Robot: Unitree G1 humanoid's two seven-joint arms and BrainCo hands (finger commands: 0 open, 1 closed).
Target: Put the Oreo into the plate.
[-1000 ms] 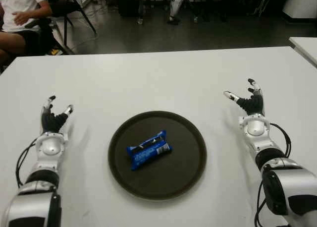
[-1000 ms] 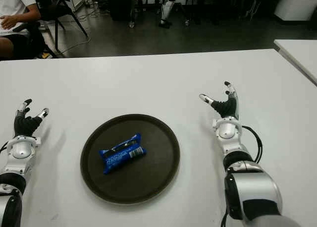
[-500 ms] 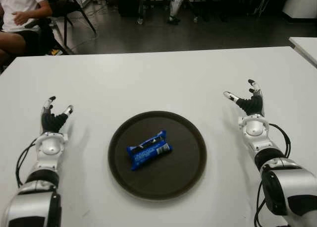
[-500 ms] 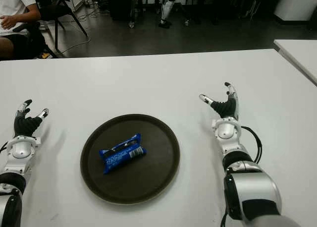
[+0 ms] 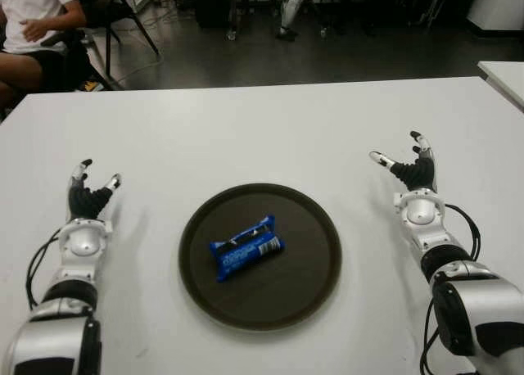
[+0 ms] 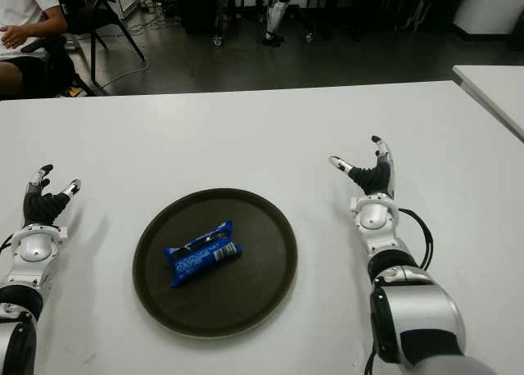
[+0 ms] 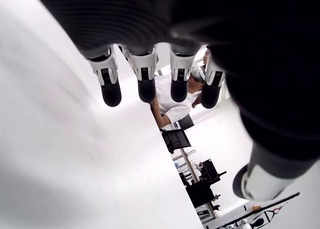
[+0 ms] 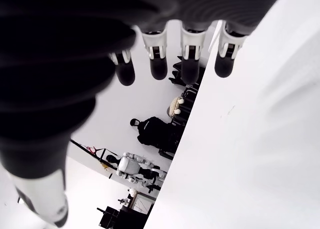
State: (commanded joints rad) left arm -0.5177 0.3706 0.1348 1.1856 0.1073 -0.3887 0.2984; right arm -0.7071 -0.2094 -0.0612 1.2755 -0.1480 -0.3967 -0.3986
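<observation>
Oreo (image 5: pixel 246 247): one blue packet, logged by me as lying inside the plate (image 5: pixel 315 219), a little toward the robot's left of the plate's middle.

Left eye view. I recorded the packet's long axis as slanted, its far end tipped toward the robot's right. My left hand (image 5: pixel 90 196) showed on the white table (image 5: pixel 246 137) well apart from the plate on its left side; my right hand (image 5: pixel 412 172) showed well apart on the plate's right side and slightly farther up the table. The packet sat marginally nearer the left hand, though neither touched it. I judged the placing already done, so any coming move would call for no reach toward the plate.

Right eye view. Same layout: the packet within the dark, round, shallow-rimmed plate, a hand off each side. The wrapper looked glossy blue with white lettering and a darker band along its far edge, lightly creased, apparently sealed. A seated person (image 6: pixel 20 31) showed beyond the table, far off the plate's left.

Left wrist view. Four fingers (image 7: pixel 146 79) extended and spread, thumb apart, nothing between them; empty.

Right wrist view. Fingers likewise straight and separated, thumb clear, holding nothing.
</observation>
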